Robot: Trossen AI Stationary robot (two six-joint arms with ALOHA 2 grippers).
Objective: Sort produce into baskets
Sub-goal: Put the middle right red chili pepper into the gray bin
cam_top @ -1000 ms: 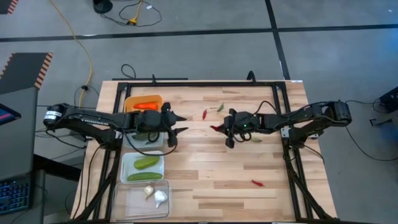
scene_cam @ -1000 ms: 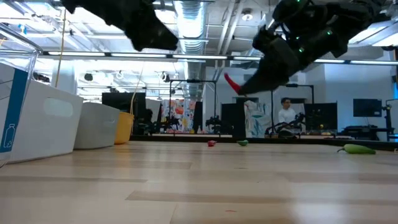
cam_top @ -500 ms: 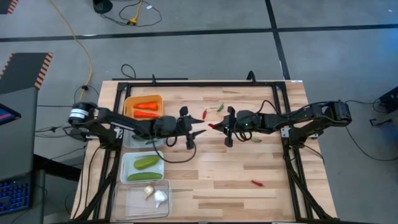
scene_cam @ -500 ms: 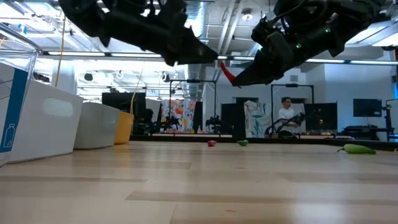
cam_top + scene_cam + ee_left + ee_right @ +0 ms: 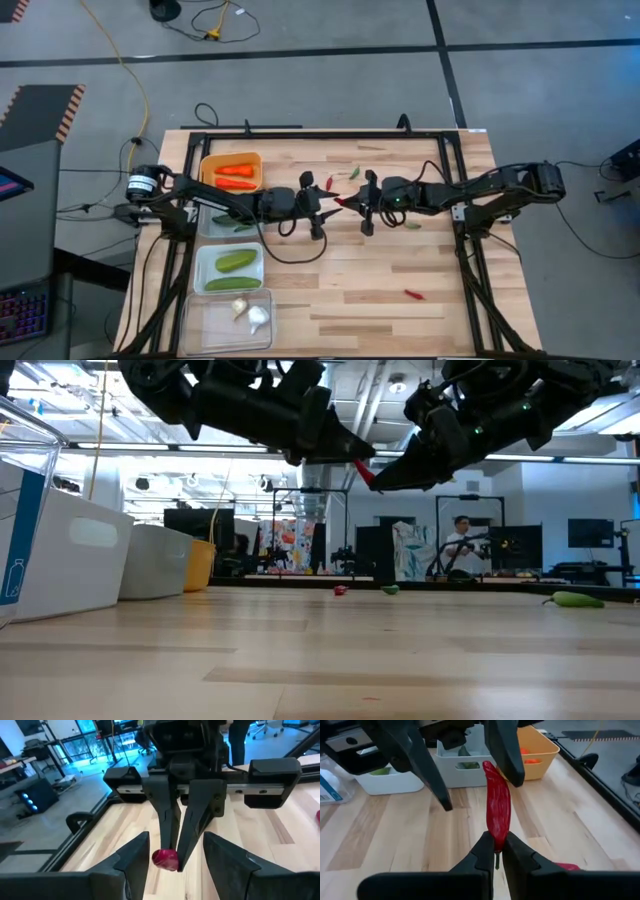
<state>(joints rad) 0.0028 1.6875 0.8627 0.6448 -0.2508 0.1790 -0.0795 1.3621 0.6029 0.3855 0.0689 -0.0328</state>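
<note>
From above, the right gripper [image 5: 352,204] and the left gripper [image 5: 328,205] meet tip to tip over the middle of the wooden table [image 5: 440,270], with a red chili pepper [image 5: 344,203] between them. Along the table's left side stand four baskets: an orange basket [image 5: 206,164] with two carrots [image 5: 235,177], a grey basket [image 5: 209,230] partly under the left arm, a white basket [image 5: 201,268] with two cucumbers [image 5: 233,261], and a clear basket [image 5: 200,325] with garlic bulbs [image 5: 257,318]. Loose on the boards lie a green chili [image 5: 354,172] and a small red chili [image 5: 329,183] near the far edge, and another red chili [image 5: 413,294] toward the near right.

In the low view both grippers hang well above the tabletop. The red chili pepper [image 5: 364,473] sticks out from the tip of the right gripper [image 5: 378,478], and the left gripper [image 5: 352,454] reaches in beside it.

The left wrist view shows the left gripper [image 5: 175,857] with its fingers partly open, and the pepper's end [image 5: 165,859] between them, pinched in the other arm's narrow fingertips.

The right wrist view shows the right gripper [image 5: 496,849] clamped on the pepper's stem end; the red chili pepper [image 5: 498,814] stands up from its tips, and the left arm's parted fingers flank its free end without clearly touching.
</note>
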